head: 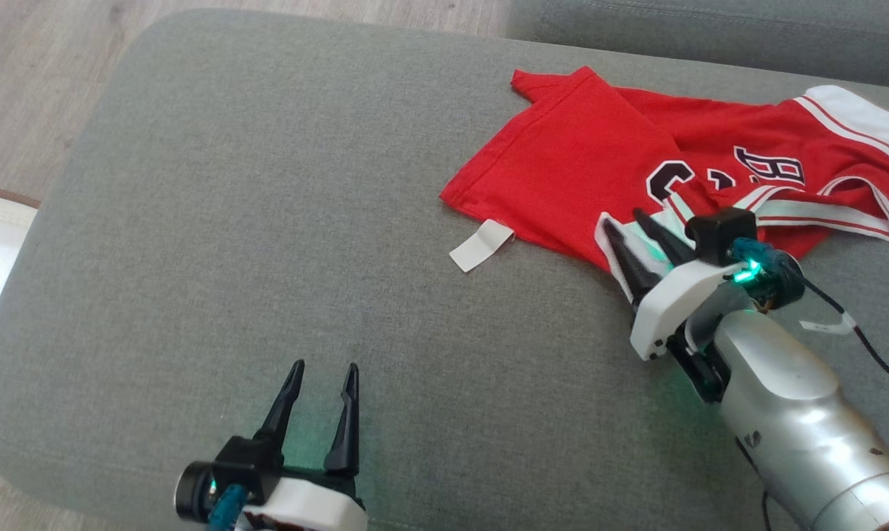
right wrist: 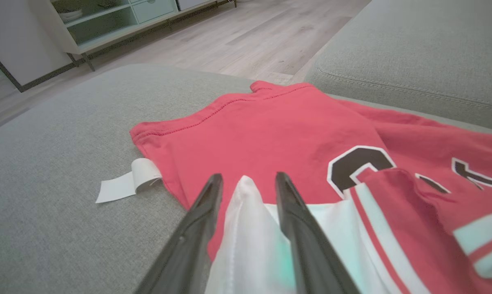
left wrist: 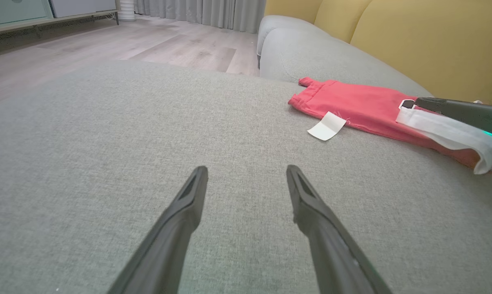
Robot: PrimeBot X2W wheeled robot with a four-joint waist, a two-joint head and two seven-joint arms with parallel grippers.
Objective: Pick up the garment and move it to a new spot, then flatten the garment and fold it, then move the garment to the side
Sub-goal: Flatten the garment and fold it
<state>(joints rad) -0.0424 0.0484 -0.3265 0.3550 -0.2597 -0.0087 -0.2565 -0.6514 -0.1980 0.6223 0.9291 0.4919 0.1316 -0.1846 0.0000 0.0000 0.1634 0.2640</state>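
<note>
- Currently, grey sofa cushion (head: 267, 221) carries red garment (head: 577, 169); wood floor (left wrist: 148, 41) beyond.
- Left gripper (head: 325, 365) fingers spread, empty.
- Right gripper (head: 621, 218) fingers straddle garment's white trim (right wrist: 246, 228); grip cannot be told.

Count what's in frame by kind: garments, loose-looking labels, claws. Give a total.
Garments: 1, the red jersey
Labels: 1, the white label at the jersey's hem
Claws: 2, the left claw open over bare cushion, and the right claw with the jersey's white trim between its fingers
Total: 4
</note>
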